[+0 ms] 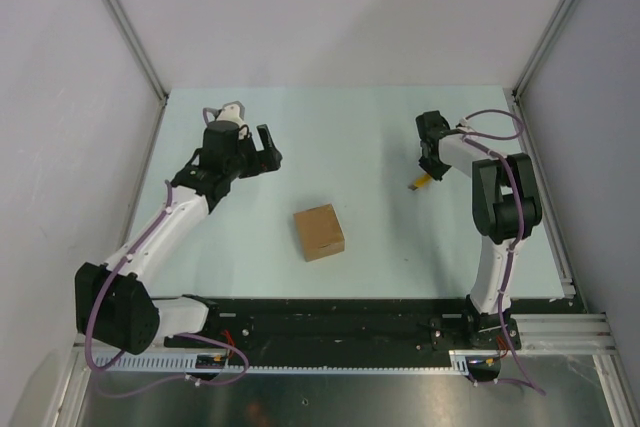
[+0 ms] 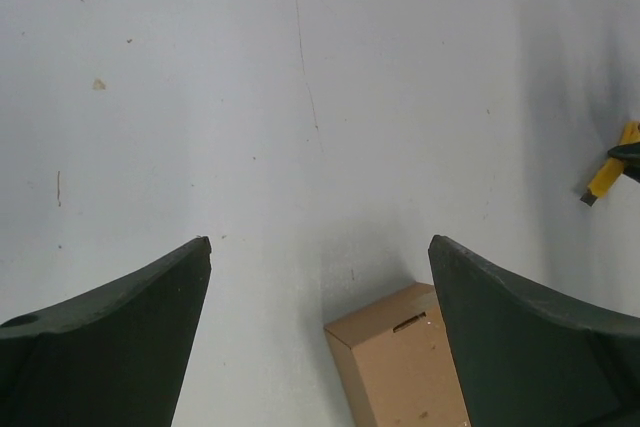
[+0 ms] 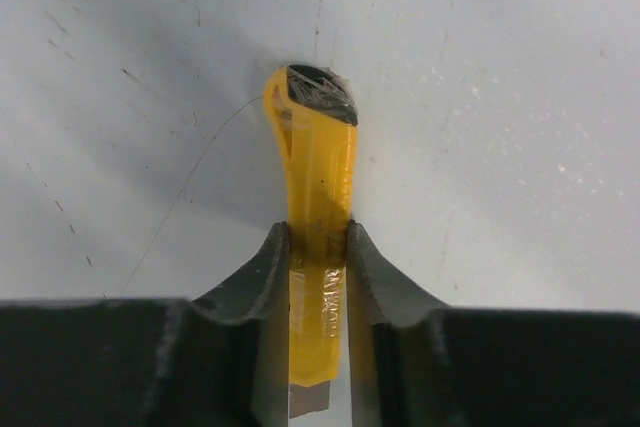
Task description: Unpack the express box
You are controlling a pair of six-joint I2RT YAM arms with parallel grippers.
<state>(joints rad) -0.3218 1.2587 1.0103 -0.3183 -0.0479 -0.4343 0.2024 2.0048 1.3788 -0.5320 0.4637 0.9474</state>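
Observation:
The express box (image 1: 319, 232) is a small brown carton with its lid closed, sitting near the middle of the table. It also shows low in the left wrist view, express box (image 2: 395, 362), partly behind the right finger. My left gripper (image 1: 258, 150) hovers open up and left of the box, nothing between its fingers; left gripper (image 2: 320, 247). My right gripper (image 1: 427, 171) is at the far right, shut on a slim yellow cutter knife (image 1: 419, 184). In the right wrist view the cutter knife (image 3: 318, 197) is pinched between the fingertips of the right gripper (image 3: 317, 237).
A pale green table (image 1: 380, 137) is walled by grey panels left, right and back. A black rail (image 1: 330, 317) runs along the near edge by the arm bases. The cutter knife (image 2: 605, 177) appears at the right edge of the left wrist view.

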